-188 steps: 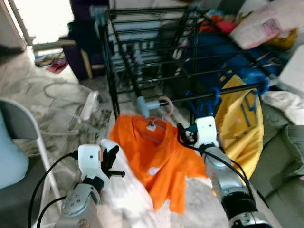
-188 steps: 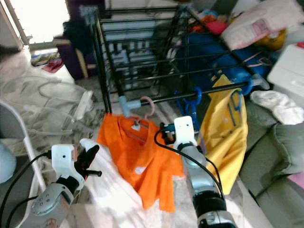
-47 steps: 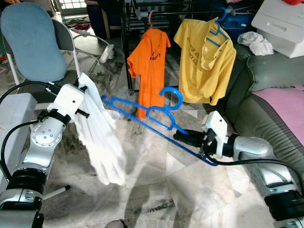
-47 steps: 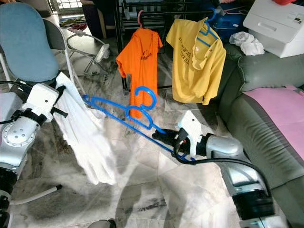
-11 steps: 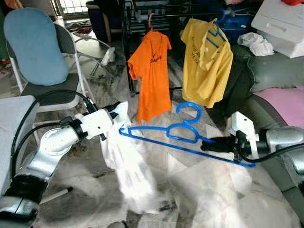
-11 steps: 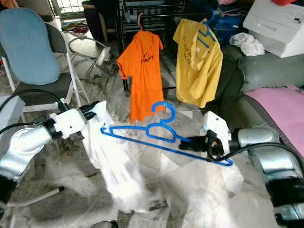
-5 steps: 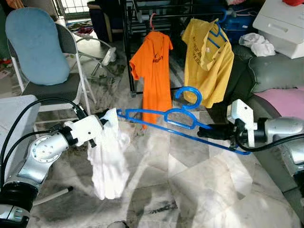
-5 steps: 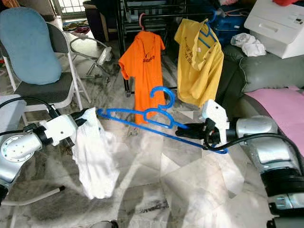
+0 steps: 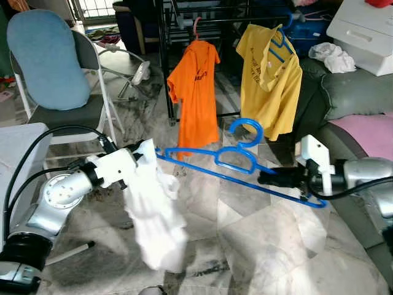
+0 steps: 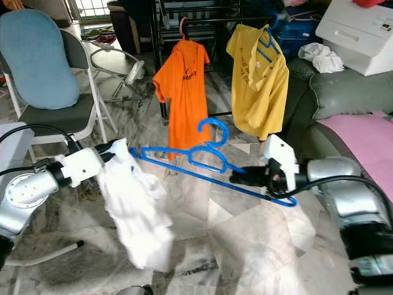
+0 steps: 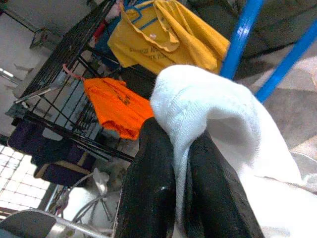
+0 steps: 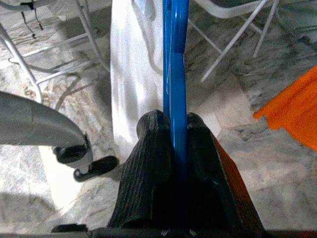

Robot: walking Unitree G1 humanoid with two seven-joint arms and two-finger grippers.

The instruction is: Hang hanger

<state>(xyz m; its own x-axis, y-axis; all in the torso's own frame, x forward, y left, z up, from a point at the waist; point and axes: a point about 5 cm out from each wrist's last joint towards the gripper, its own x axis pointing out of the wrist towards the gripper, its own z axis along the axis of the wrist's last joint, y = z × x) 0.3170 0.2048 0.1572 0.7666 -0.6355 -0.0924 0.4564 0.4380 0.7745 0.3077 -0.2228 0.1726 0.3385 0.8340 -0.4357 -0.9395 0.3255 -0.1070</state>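
Observation:
My right gripper [image 9: 266,179] is shut on the upper arm of a blue plastic hanger [image 9: 236,161], which it holds out level above the floor with the hook up. In the right wrist view the hanger bar [image 12: 174,59] runs straight out between the shut fingers [image 12: 148,163]. The hanger's far end reaches the white garment [image 9: 153,209] that hangs from my left gripper [image 9: 141,155]. The left wrist view has the black fingers [image 11: 148,188] pinched on a fold of that white cloth [image 11: 208,109].
A black drying rack [image 9: 184,24] stands ahead with an orange shirt [image 9: 196,92] and a yellow shirt [image 9: 270,80] hanging on it. A blue-backed folding chair [image 9: 43,61] is at the left. A grey sofa [image 9: 356,92] and a white box [image 9: 362,31] are at the right. Marble floor lies below.
The white garment has swung right and now hangs lower under the hanger's left end. The right gripper and hanger have moved. Both grips are unchanged.

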